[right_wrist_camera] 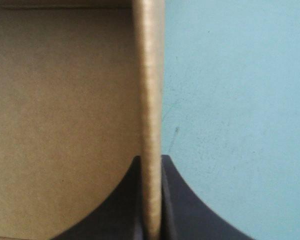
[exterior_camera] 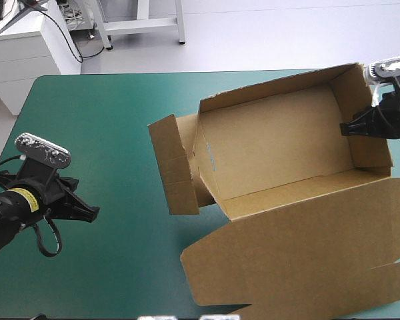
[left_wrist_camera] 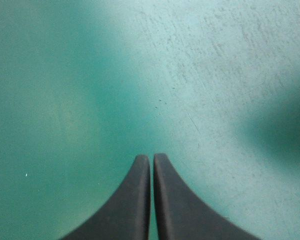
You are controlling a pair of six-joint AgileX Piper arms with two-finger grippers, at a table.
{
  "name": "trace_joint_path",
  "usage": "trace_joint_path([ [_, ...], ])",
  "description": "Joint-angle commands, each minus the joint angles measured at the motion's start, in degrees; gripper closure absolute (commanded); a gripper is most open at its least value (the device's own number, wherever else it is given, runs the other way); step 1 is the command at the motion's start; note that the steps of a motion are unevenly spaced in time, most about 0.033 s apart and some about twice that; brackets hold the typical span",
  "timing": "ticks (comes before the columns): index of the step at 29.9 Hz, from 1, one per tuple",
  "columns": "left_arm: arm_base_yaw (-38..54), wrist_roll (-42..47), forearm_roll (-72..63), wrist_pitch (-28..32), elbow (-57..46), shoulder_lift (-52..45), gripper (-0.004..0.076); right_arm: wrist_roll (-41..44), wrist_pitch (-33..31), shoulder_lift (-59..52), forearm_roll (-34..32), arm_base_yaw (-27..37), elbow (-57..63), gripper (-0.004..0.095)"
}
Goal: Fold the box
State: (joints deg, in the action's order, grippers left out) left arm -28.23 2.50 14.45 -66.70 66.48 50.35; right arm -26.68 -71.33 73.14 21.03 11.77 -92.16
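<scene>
While the right gripper (exterior_camera: 345,128) pinches the right end wall of the brown box (exterior_camera: 273,143), which sits open toward the right of the tabletop (exterior_camera: 107,113), the left gripper (left_wrist_camera: 151,157) hangs closed above the teal-green cover (left_wrist_camera: 90,75).

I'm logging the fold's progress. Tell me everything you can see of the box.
The box is brown board, standing as an open tray on the teal-green cover, right of centre. Its long walls are raised; the lid lies open toward the near edge; a loose flap juts from its left end. The right pincer is shut on its right end wall.
</scene>
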Motion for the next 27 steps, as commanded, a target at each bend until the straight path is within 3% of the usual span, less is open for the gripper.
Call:
trace_joint_path([
  [1,0.04,0.58,1.15,3.75,1.35,-0.44,0.0717,-1.24,-0.39,-3.93,2.61,1.41,-1.94,0.0927],
  [10,0.04,1.68,-0.33,4.03,1.09,0.79,0.0717,-1.67,-0.39,-5.54,3.75,1.59,-1.94,0.0928],
  [17,0.04,2.52,0.13,15.86,-7.90,1.31,0.0707,-1.67,-0.39,-5.54,4.70,1.59,-1.94,0.0927],
  [20,1.12,4.09,0.13,17.48,-11.94,1.89,0.0707,-1.67,-0.39,-5.54,4.76,1.59,-1.94,0.0927],
  [25,9.31,4.11,-3.60,20.13,-16.92,2.58,0.0707,-1.67,-0.39,-5.66,4.76,1.59,-1.94,0.0927],
  [27,14.70,-1.02,-10.22,23.17,-18.64,2.58,0.0706,-1.67,-0.39,-5.66,4.76,1.59,-1.94,0.0927],
])
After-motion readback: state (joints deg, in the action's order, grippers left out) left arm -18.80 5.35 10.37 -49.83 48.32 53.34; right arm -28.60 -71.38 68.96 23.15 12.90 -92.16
